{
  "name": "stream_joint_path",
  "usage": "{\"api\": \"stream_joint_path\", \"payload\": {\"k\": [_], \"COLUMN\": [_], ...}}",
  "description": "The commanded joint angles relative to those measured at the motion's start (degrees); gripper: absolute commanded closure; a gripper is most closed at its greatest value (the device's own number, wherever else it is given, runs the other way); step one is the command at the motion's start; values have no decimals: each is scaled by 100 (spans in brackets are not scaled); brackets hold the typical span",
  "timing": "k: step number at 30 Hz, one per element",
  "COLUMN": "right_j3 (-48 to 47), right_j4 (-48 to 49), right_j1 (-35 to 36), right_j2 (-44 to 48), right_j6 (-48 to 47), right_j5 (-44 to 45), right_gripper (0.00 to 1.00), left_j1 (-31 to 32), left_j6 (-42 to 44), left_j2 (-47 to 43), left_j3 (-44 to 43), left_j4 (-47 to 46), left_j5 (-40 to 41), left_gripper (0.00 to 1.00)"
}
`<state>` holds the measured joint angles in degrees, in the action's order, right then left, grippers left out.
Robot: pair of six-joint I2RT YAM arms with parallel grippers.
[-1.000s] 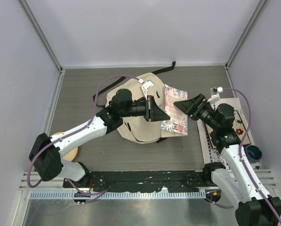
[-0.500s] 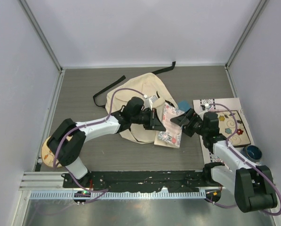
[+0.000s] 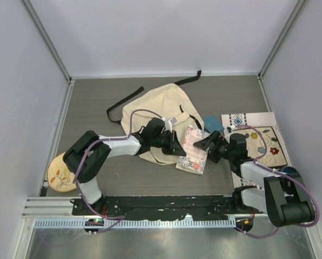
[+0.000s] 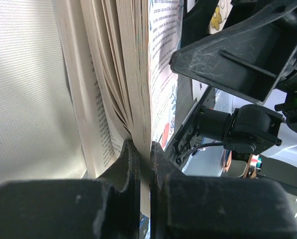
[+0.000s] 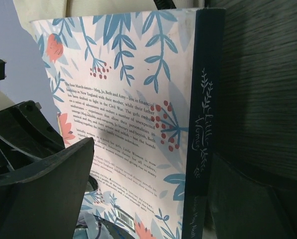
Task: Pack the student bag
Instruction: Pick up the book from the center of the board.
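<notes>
the student bag (image 3: 150, 110) lies mid-tabletop. the left gripper (image 4: 144, 158), jaws nearly closed on the cover of the book (image 3: 194, 155), has lowered it off the bag to its right edge, seemingly to regrip for packing. the right gripper (image 3: 205, 144), jaws wide, holds nothing. the spine reads "little women"; the blurb names meg, jo, beth, amy.

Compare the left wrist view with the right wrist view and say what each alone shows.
Left wrist only: fanned page edges of the book, with the left gripper shut on it. Right wrist only: its floral back cover, blurb, barcode and dark spine. Both: the book, cream student bag fabric and the open right gripper.
</notes>
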<state>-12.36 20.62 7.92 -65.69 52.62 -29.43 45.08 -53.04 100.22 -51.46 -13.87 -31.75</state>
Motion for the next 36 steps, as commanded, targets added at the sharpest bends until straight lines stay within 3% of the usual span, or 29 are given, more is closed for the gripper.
{"api": "stream_joint_path", "payload": {"k": [1,3,4,7,13,15,19,26,29,33,34,35,36], "right_j3": [49,50,58,76,15,-12,-56,-126,-223,-302,-372,-407,-451], "right_j4": [1100,1181,1251,1190,831,777,750,786,715,567,392,303,189], "right_j1": [43,43,43,43,34,43,43,78,104,104,104,95,104], "right_j2": [-172,-164,-120,239,935,1041,866,408,320,469,661,819,943], "right_j6": [231,301,328,354,319,267,214,47,-50,-68,-85,-85,-94], "right_j5": [-519,-633,-669,-687,-634,-652,-801,-1047,-1117,-1056,-995,-977,-959], "right_gripper": [9,14,24,40,57,57,43,41,51,92,96,99,99], "left_j1": [-52,-52,-52,-52,-52,-52,-52,-52,-52,-52,-43,-43,-52], "left_j6": [-40,-40,-40,-40,30,30,39,39,30,48,74,179,249], "left_j2": [269,340,375,384,349,375,393,401,410,305,244,43,-90], "left_j3": [-83,-109,-101,-66,-66,-101,-119,-145,-145,-101,-83,-66,-40], "left_j4": [-327,-240,-178,-143,-116,-151,-309,-432,-476,-485,-398,-293,-170], "left_j5": [151,195,213,257,204,134,2,-104,-156,-95,-34,54,168], "left_gripper": [100,100,100,90,80,80,80,80,80,73,68,51,44]}}
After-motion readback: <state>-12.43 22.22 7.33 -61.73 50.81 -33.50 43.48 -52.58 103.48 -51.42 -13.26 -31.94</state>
